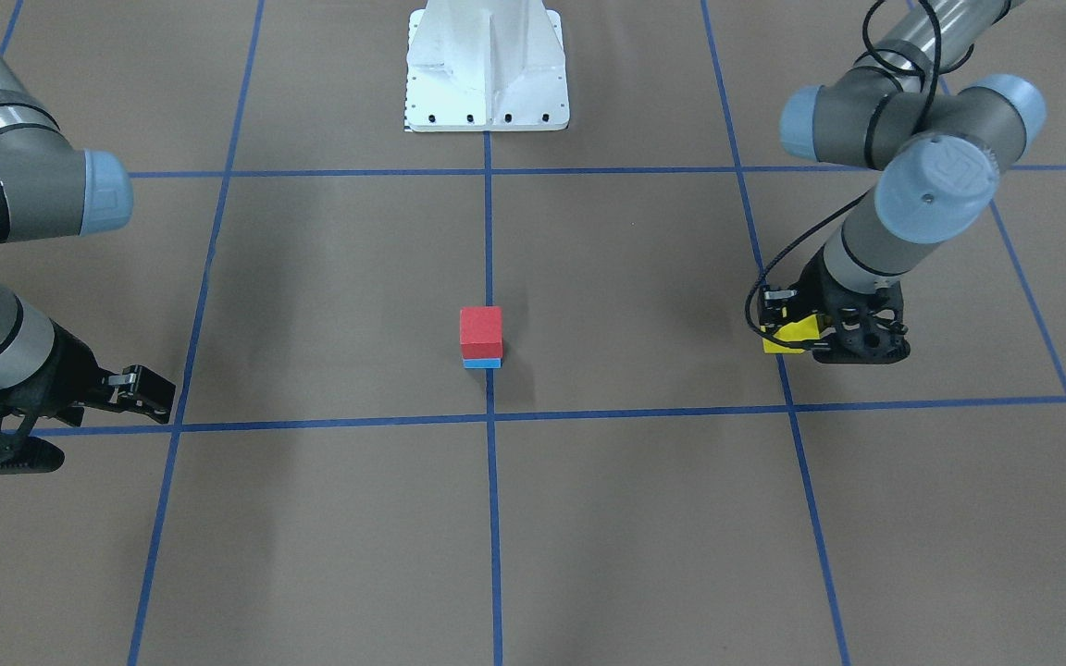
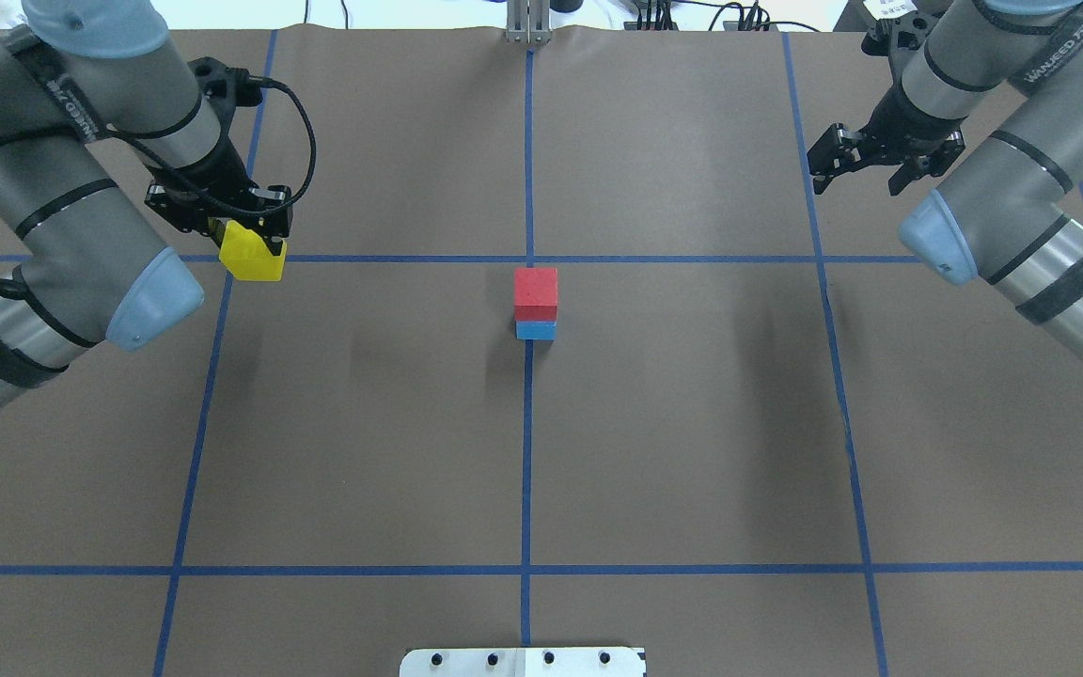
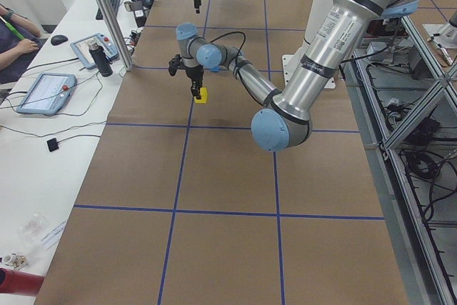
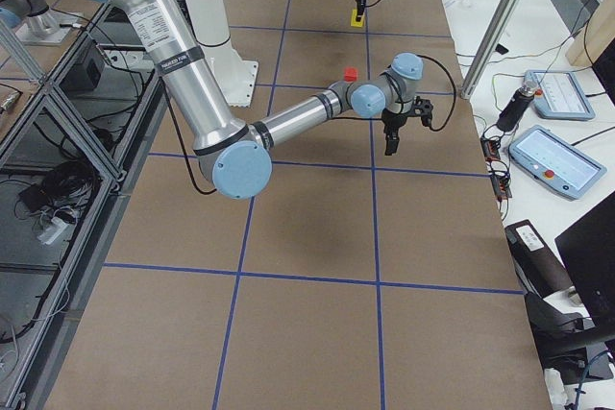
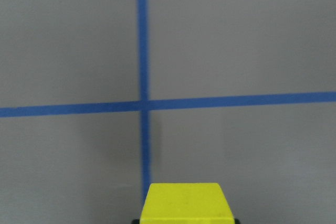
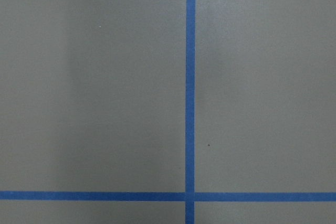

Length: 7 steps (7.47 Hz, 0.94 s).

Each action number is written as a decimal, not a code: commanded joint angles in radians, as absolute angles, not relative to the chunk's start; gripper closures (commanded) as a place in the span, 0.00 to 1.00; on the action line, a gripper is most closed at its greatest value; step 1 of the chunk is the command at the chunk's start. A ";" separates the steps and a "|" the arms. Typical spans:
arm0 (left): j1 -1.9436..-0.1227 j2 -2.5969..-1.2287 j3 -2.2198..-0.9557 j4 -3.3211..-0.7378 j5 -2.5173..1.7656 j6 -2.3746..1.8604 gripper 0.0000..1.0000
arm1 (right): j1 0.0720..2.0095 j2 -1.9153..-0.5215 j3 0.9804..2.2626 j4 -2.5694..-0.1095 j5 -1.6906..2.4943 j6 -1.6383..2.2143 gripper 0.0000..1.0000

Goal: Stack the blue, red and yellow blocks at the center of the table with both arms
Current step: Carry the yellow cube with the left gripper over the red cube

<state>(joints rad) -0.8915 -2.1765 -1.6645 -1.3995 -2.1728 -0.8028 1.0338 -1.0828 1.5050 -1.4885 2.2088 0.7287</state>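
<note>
While blue tape (image 2: 527, 470) grids the brown-papered table (image 2: 692, 423), left gripper (image 2: 250, 237) clamps the yellow block (image 2: 255, 259) at nine o'clock; right gripper (image 2: 859, 179) gapes empty at two.

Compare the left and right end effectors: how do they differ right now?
The left end effector is shut on the yellow block; the right end effector holds nothing. The left's fingers are closed in on the block; the right's are spread open. Shared: both point down at the table, each well to its own side of the red block stacked on the blue block.
</note>
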 commanded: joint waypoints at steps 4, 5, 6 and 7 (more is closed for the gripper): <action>-0.774 -2.572 -1.539 -1.167 -2.166 -0.972 1.00 | 1.035 -1.085 1.505 -1.488 2.210 0.726 0.01; -0.740 -2.656 -1.446 -1.170 -2.148 -0.979 1.00 | 1.037 -1.085 1.505 -1.488 2.210 0.721 0.01; -0.711 -2.678 -1.402 -1.205 -2.131 -0.988 1.00 | 1.038 -1.085 1.506 -1.488 2.210 0.716 0.01; -0.704 -2.681 -1.360 -1.269 -2.129 -1.008 1.00 | 1.042 -1.085 1.506 -1.486 2.212 0.715 0.01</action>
